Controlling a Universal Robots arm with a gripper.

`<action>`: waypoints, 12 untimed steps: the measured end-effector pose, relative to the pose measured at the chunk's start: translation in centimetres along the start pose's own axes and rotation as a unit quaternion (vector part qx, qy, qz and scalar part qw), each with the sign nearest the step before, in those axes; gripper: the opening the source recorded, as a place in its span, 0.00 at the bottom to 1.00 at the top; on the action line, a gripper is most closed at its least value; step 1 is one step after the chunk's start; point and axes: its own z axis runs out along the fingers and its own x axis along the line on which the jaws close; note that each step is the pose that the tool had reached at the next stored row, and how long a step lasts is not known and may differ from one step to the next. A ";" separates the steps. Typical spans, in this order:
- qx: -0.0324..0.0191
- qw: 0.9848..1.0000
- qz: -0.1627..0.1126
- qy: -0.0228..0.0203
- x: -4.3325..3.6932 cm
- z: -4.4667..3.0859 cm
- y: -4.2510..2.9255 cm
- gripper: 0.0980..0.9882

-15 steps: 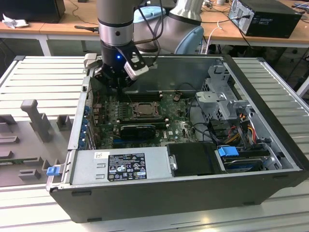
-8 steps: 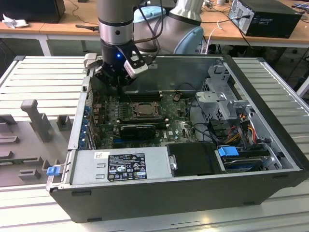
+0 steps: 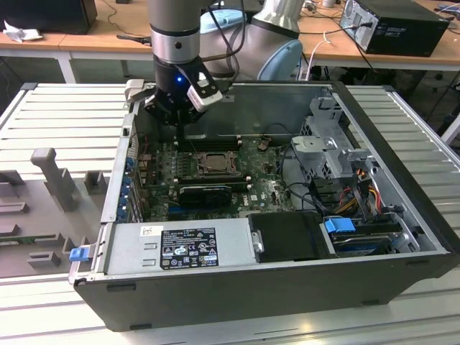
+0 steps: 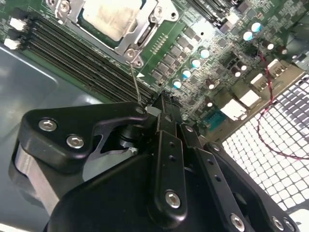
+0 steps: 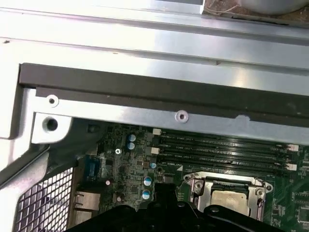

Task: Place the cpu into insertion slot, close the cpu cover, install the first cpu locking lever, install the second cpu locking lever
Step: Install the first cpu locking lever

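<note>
The cpu (image 4: 112, 17) has a dull silver-grey metal top; the cpu cover (image 4: 145, 30) is shiny metal (brighter), and the gripper (image 4: 164, 107) looks matt black.

The arm (image 3: 175, 29) hangs vertical, its hand (image 4: 161, 104) pointing down, fingers together.

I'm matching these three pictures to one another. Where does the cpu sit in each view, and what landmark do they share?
Exterior view: the cpu lies in its socket mid-board, inside the open case, below the hand.
Second wrist view: the cpu is at the picture's top edge, framed by the cover.
First wrist view: the cpu is near the picture's lower right.
Shared landmark: the memory slots run alongside the socket.
</note>
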 end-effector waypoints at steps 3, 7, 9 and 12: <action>0.001 1.000 0.000 0.000 -0.51 0.02 0.02 0.01; 0.001 1.000 0.000 0.000 -1.59 0.04 -0.06 0.01; 0.001 1.000 0.000 0.000 -2.44 0.05 -0.15 0.01; 0.001 1.000 0.000 0.000 -3.40 0.10 -0.26 0.01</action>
